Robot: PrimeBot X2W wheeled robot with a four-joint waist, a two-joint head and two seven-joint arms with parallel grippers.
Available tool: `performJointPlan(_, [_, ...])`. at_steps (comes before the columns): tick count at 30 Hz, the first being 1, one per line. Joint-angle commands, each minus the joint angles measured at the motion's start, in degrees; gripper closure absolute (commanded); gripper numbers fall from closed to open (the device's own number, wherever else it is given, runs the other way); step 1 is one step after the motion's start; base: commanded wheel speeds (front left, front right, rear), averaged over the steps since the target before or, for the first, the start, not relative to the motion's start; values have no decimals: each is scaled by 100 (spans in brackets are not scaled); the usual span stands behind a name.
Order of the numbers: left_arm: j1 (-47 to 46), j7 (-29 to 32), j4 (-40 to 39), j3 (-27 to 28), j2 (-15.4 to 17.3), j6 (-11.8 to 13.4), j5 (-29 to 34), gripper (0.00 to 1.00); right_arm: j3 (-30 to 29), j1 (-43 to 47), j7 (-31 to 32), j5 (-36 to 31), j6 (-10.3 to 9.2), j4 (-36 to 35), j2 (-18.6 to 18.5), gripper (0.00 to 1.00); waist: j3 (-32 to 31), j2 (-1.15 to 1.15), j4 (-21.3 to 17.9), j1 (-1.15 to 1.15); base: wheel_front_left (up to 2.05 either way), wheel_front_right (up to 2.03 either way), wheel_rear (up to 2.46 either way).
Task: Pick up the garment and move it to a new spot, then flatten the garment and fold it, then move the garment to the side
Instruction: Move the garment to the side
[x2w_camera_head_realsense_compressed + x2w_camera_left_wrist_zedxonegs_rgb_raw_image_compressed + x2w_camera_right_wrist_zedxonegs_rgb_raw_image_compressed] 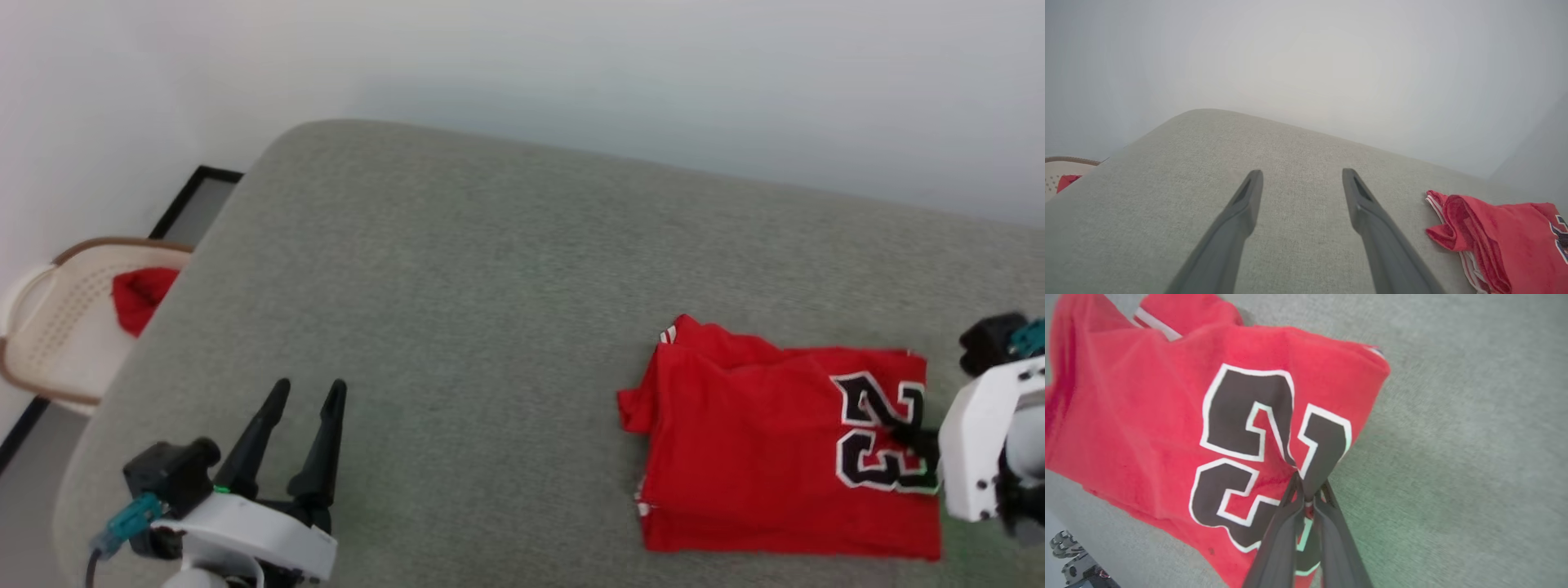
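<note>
The garment point(767, 449), a red T-shirt with a black, white-edged number on it, lies folded into a rectangle on the grey cushioned surface point(490, 286) at the right. My right gripper point(1306, 494) is shut on the garment's edge at the number point(1249, 445), pinching the cloth up a little; it shows in the head view at the garment's right side point(918, 441). White striped trim point(1466, 261) peeks out at the garment's left fold. My left gripper point(306, 392) stands open over bare cushion at the lower left, its fingers point(1245, 204) well apart, far from the garment point(1502, 241).
A beige plastic basket point(57, 327) sits on the floor beyond the cushion's left edge, holding a small plain red cloth lump point(143, 296). A pale wall runs behind the cushion. The cushion's rounded corner point(302, 135) is at the upper left.
</note>
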Motion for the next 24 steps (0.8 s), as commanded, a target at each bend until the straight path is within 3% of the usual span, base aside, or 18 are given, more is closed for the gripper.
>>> performJointPlan(1, [-117, -20, -30, -51, 21, -11, 41, 0, 18, -130, -2, 2, 1, -109, -151, 100, -10, 0, -277, 0, 0, 0, 0])
performJointPlan(13, [-628, -12, -160, -315, 44, -11, 99, 0, 165, -835, 74, -166, 1, -506, -990, 100, 332, 0, -1040, 0, 0, 0, 0])
performJointPlan(24, [-1231, -13, -174, -574, 198, -11, 113, 0, 401, -1486, -413, -230, 1, -342, -1478, 100, 837, 0, -1751, 0, 0, 0, 0])
